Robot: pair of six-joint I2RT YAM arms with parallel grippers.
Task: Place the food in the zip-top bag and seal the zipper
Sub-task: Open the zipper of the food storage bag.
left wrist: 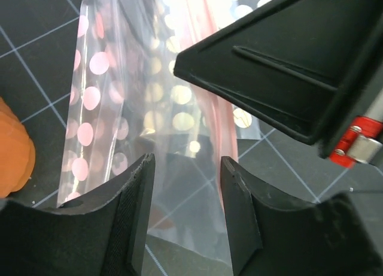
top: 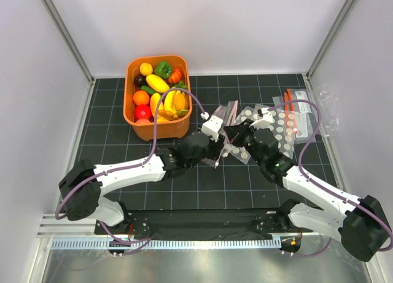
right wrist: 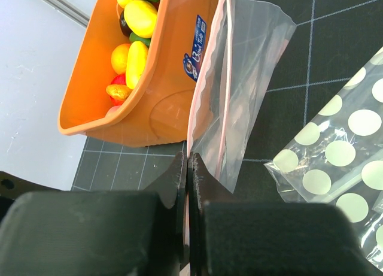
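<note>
The zip-top bag [right wrist: 251, 66] hangs clear and crinkly beside the orange bin, and its pale pink zipper [right wrist: 224, 90] runs down toward my right gripper [right wrist: 188, 161]. That gripper is shut on the pink edge of the bag's mouth. In the left wrist view my left gripper [left wrist: 185, 165] is open, with its fingers on either side of the bag [left wrist: 179, 192]; I see no contact with the film. From above, both grippers meet at mid-table by the bag [top: 229, 114]. The food [top: 156, 89], glossy yellow, orange, green and red toy pieces, lies in the bin.
The orange bin [top: 136, 120] stands at the back left, close to the bag. White-dotted bags [top: 279, 126] lie spread to the right, with a bag with red-orange strips [top: 293, 111] beyond them. The right gripper's black body [left wrist: 287, 66] fills the upper right of the left wrist view.
</note>
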